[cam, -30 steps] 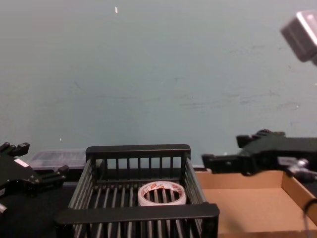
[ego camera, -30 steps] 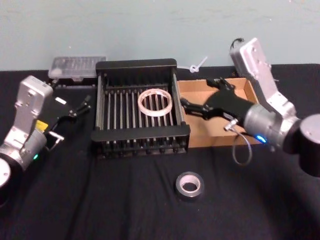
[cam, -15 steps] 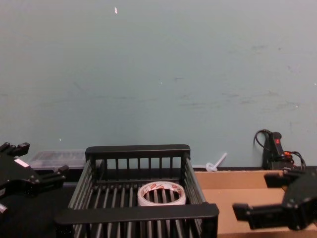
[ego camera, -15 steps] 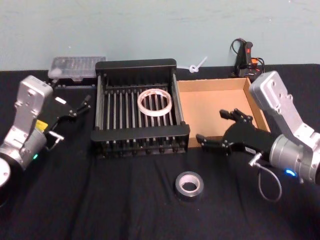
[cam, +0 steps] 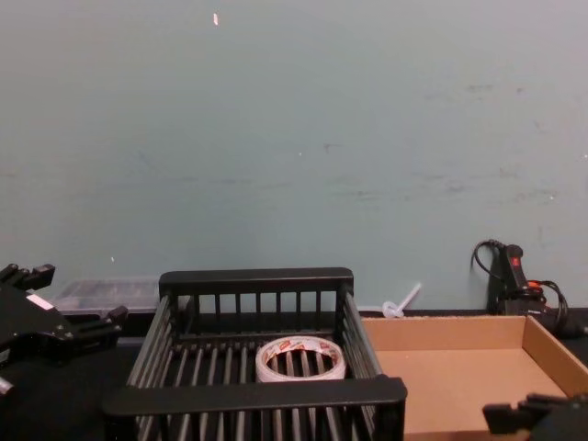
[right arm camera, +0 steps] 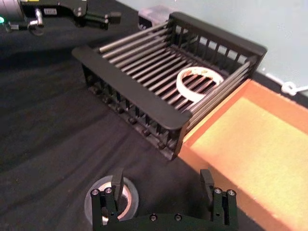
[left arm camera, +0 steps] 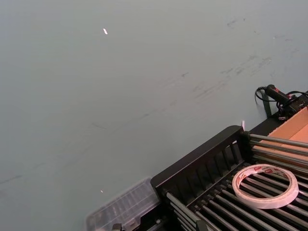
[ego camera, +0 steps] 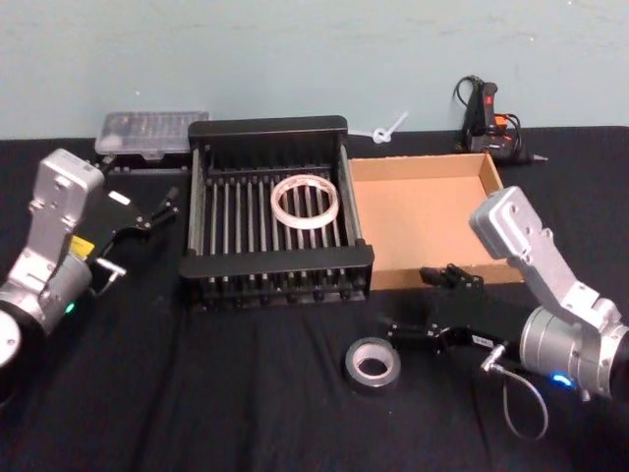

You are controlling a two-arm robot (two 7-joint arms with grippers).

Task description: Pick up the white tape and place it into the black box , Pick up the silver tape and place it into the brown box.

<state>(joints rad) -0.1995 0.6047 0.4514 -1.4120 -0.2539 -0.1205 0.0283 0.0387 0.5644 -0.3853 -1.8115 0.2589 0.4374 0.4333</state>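
The white tape lies flat on the slatted floor of the black box, also seen as the white tape through the bars. The silver tape lies flat on the black cloth in front of the boxes. Just to its right and slightly behind it, my right gripper is open, low over the cloth. In the right wrist view the silver tape sits at one finger, not between the two. The brown box is empty. My left gripper is parked open, left of the black box.
A clear plastic case sits behind the black box at the back left. A black and red tool with a cable and a white tie lie behind the brown box. Black cloth covers the table.
My right gripper has come forward and down from over the brown box to the cloth beside the silver tape. The left arm and both tapes have not moved.
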